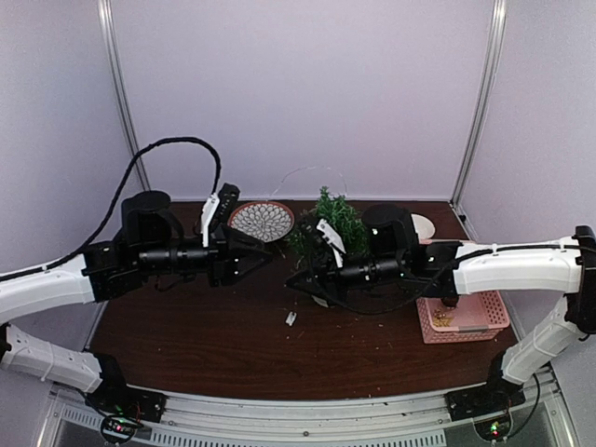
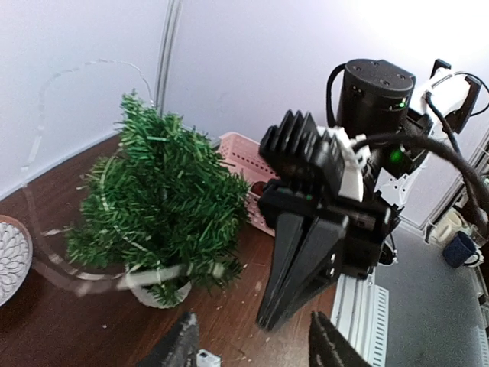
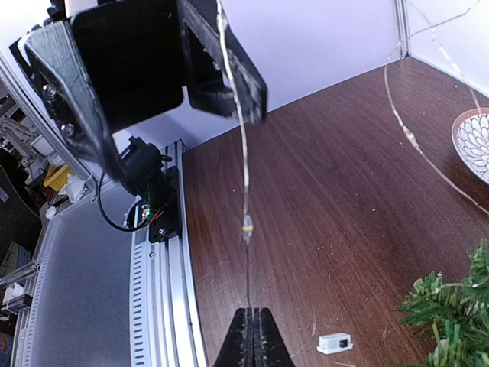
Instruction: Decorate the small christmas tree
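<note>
The left gripper (image 1: 268, 253) hangs with its jaws apart and nothing between them. Just ahead of them a thin wire (image 3: 244, 191) climbs from the right gripper (image 3: 250, 340), whose jaws are pinched together on it. The wire passes one left finger; I cannot tell whether it touches. The small christmas tree (image 1: 328, 223) stands just behind the right jaws, with wire looped about it. A hard tug would likely tip the tree, or snag the wire on that finger.
</note>
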You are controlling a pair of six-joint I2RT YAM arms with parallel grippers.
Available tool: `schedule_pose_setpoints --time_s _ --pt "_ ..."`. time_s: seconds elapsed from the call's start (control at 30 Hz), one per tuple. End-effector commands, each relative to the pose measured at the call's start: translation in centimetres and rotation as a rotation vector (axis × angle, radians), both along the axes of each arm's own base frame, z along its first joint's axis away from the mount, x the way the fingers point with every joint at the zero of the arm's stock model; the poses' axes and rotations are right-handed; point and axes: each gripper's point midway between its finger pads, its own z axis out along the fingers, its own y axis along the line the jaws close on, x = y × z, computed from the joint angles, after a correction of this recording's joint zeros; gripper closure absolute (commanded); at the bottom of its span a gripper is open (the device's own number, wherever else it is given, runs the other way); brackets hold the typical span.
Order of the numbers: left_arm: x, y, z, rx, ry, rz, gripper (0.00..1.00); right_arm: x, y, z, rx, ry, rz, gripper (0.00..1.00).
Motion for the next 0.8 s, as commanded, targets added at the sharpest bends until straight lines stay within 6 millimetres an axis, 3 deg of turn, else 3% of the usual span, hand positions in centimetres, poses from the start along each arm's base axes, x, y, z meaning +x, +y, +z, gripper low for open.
schedule_pose_setpoints --time_s 0.0,0.1,0.17,0.3,0.6,0.77 --pt "-0.6 5.1 -0.7 0.057 -0.050 0.154 0.45 -1.6 -2.4 4.1 0.023 -0.071 -0.014 0.98" --pt "0.0 7.4 -1.4 0.094 -0.033 0.260 0.42 -2.1 -4.1 5.5 -0.010 -0.093 -0.044 1.00" --pt "1.7 8.6 -1.5 0.104 -0.011 0.365 0.39 -2.2 -5.4 6.9 -0.015 -0.110 -0.075 1.00" --pt "5.3 8.9 -0.2 0.065 0.027 0.470 0.34 -1.7 -8.3 10.1 -0.007 -0.153 -0.185 1.00" --pt "11.0 3.3 1.0 0.166 0.050 0.339 0.36 1.4 -16.6 17.5 0.050 -0.290 -0.582 1.00" --pt "13.6 1.0 1.5 0.120 0.053 0.265 0.40 3.3 -20.9 19.2 0.038 -0.325 -0.811 1.00"
